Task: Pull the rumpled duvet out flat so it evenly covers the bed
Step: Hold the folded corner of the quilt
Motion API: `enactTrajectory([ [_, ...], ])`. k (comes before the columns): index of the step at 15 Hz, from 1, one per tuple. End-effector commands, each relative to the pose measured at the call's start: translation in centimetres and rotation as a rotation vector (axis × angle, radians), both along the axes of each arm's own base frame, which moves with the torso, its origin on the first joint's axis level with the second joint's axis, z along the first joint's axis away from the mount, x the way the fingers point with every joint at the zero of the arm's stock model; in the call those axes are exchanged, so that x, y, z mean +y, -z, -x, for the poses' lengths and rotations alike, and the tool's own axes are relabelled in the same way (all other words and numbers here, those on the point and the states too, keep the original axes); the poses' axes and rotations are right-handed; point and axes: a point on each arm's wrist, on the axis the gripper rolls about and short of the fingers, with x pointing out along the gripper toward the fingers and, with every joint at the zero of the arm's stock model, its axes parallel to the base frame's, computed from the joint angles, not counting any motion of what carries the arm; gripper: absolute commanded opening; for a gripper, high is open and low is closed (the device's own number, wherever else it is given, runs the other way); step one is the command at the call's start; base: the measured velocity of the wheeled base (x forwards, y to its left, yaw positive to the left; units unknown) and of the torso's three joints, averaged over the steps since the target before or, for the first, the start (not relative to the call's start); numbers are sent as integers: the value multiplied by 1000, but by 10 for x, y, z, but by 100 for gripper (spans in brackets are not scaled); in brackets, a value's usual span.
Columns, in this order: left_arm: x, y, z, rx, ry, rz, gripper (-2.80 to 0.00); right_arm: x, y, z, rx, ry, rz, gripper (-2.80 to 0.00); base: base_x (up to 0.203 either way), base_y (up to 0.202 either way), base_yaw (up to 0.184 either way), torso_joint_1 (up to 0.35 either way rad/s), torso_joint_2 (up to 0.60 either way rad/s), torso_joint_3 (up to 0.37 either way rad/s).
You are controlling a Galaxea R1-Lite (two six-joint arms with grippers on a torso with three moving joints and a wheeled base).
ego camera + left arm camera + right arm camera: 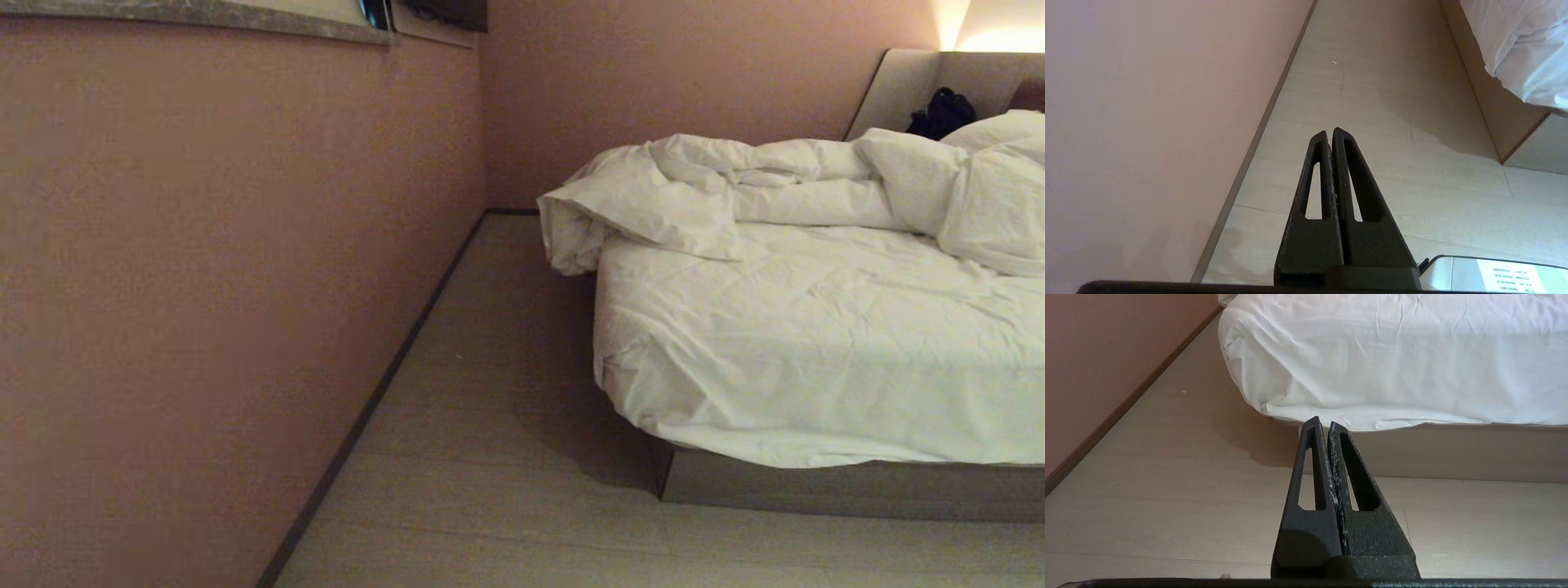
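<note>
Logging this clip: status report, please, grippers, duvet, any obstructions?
Left gripper and right gripper shut, empty, low over the floor. Duvet bunched toward the headboard end, bed mostly uncovered. Dark object by the headboard.

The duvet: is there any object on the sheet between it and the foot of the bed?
Nothing visible: the duvet is bunched near the headboard, and the sheet below it lies bare to the foot.

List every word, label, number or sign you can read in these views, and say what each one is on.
No text can be read.
White label on the robot's own body, at the edge of the left wrist view: several printed lines, too small and blurred to read.
Duvet, bed, wall, floor: no writing.
</note>
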Motion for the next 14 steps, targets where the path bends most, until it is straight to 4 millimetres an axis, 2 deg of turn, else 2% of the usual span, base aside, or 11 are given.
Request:
enactTrajectory([
  [1, 0, 0, 0, 0, -2, 1, -280, 0, 0, 0, 0, 0, 2, -280, 129, 0, 3, -4, 7, 4],
  [14, 0, 0, 0, -2, -3, 2, -280, 0, 0, 0, 0, 0, 4, -280, 197, 0, -1, 3, 2, 1],
])
